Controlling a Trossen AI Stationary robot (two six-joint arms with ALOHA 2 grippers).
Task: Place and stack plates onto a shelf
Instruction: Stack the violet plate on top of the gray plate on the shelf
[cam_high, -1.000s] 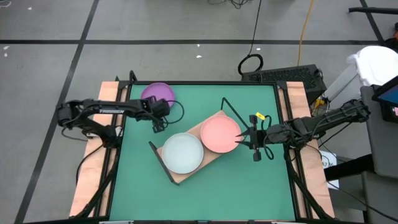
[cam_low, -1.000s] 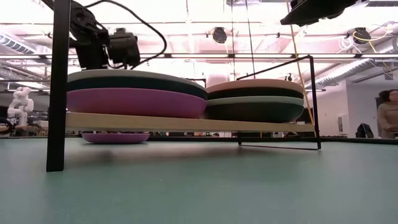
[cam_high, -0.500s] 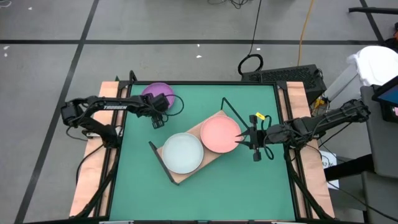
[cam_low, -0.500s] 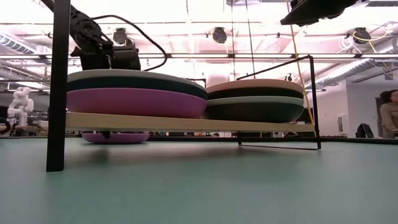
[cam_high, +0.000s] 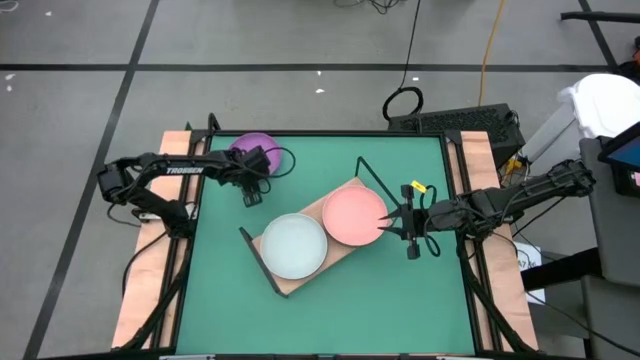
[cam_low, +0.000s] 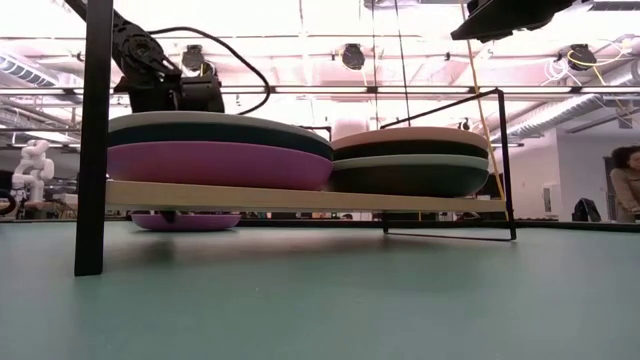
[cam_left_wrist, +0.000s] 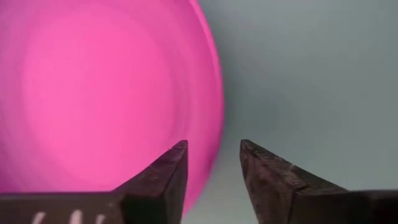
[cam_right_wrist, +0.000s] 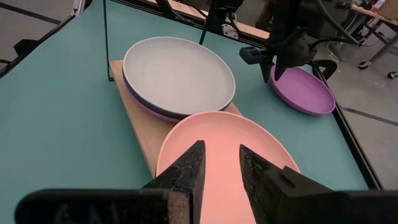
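The green counter (cam_high: 330, 310) carried the wooden shelf (cam_high: 343, 250), which lay diagonally just beside the right tool (cam_high: 397, 222), on that tool's inner side. Two stacks of plates sat on the shelf. The stack nearer the right tool was topped by a pink plate (cam_high: 354, 216); the farther one was topped by a pale mint plate (cam_high: 293, 246), with a dark teal plate (cam_low: 220, 133) and a purple one (cam_low: 215, 163) beneath it. A single purple plate (cam_high: 247, 147) rested on the counter directly under the left tool (cam_high: 252, 196), whose fingers (cam_left_wrist: 161, 180) stood narrowly parted over the plate's rim, gripping nothing. The right tool's fingers (cam_right_wrist: 183, 171) were likewise slightly apart and empty, at the pink plate's edge.
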